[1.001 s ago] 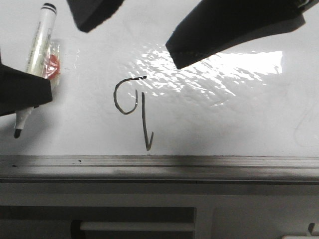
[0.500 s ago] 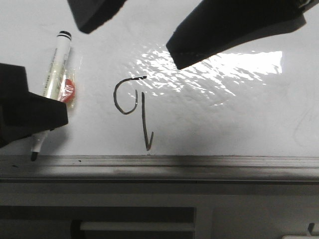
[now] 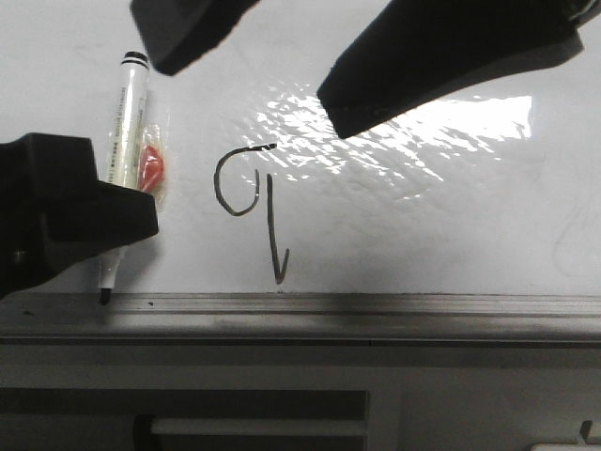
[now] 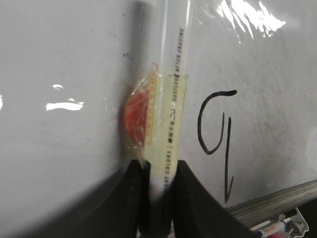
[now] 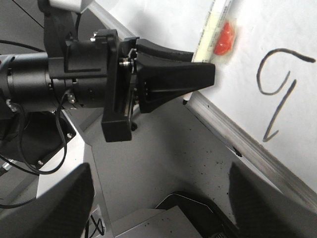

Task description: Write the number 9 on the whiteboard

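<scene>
A: While the left gripper (image 4: 157, 198) had its jaws clenched on a marker (image 3: 124, 141), where was the number 9 (image 3: 249, 209)?
B: On whiteboard (image 3: 423, 244), right of marker, near bottom rail (image 3: 376, 305). Right gripper (image 5: 158, 198): jaws spread, empty.

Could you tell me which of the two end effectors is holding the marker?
The left end effector, shut on the marker with its tip by the whiteboard's lower rail. The right end effector is open and empty.
</scene>
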